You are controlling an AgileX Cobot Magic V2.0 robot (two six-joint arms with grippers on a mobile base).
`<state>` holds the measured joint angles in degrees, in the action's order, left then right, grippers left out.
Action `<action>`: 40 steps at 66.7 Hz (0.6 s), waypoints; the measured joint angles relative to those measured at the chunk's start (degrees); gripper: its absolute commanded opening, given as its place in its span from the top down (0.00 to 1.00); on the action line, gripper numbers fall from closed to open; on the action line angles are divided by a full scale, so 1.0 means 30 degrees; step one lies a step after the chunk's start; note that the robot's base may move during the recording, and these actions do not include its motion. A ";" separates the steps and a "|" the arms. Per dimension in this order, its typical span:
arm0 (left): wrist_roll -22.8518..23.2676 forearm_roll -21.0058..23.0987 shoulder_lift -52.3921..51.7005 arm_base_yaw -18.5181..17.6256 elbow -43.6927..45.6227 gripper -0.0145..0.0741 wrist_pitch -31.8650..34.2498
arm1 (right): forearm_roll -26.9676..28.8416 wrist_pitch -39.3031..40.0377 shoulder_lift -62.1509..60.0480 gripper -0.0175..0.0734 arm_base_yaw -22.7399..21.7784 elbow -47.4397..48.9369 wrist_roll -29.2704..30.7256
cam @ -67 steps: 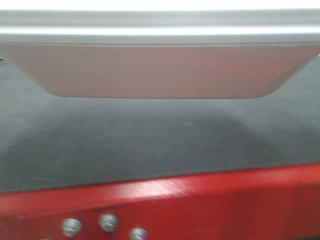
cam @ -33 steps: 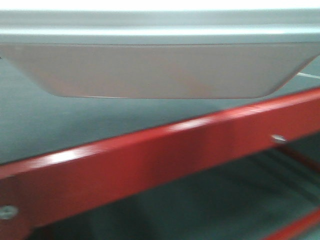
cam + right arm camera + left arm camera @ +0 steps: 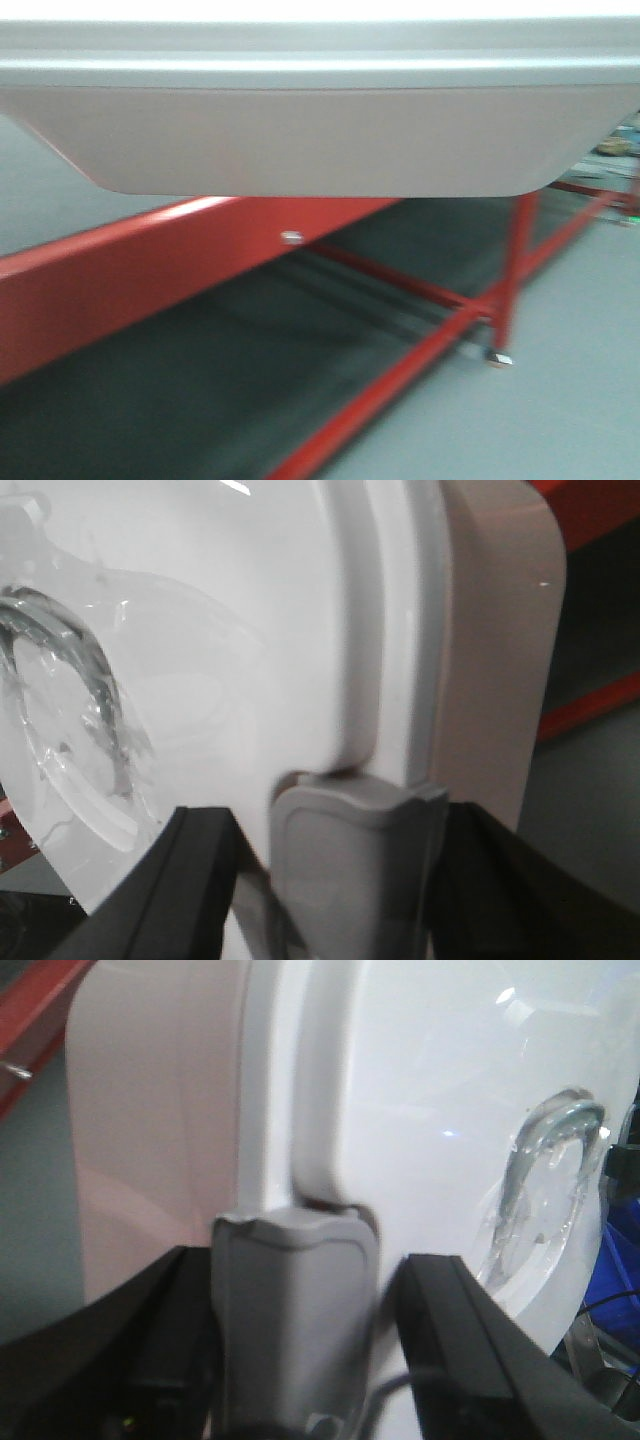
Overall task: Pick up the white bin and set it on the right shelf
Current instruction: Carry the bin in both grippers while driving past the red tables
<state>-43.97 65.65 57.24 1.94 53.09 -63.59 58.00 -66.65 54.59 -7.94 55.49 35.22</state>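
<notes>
The white bin [image 3: 320, 140] fills the top of the front view, held up off the floor. In the left wrist view its glossy lid [image 3: 430, 1090] and recessed handle [image 3: 550, 1190] show. My left gripper [image 3: 310, 1260] is shut on the bin, its black fingers on either side of a grey end latch [image 3: 290, 1330]. In the right wrist view the lid [image 3: 230, 610] shows again. My right gripper [image 3: 335, 815] grips the other grey latch [image 3: 350, 870] the same way. The right shelf is out of view.
A red-framed stand [image 3: 130, 280] with a dark mat runs below and left of the bin, its leg [image 3: 510, 270] standing on grey floor [image 3: 580, 400]. A blue crate [image 3: 615, 1270] shows at the right edge of the left wrist view.
The bin stays fixed in the front view while the red stand swings away to the left and recedes. Grey floor and the stand's legs have come into sight on the right.
</notes>
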 measured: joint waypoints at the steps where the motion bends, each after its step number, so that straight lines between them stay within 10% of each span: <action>1: 0.0000 0.0000 0.0000 0.0000 0.0000 0.56 0.0000 | 0.0000 0.0000 0.0000 0.32 0.0000 0.0000 0.0000; 40: 0.0000 0.0000 0.0000 0.0000 0.0000 0.56 0.0000 | 0.0000 0.0000 0.0000 0.32 0.0000 0.0000 0.0017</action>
<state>-43.97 65.65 57.24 1.94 53.09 -63.59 58.00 -66.65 54.59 -7.94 55.49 35.27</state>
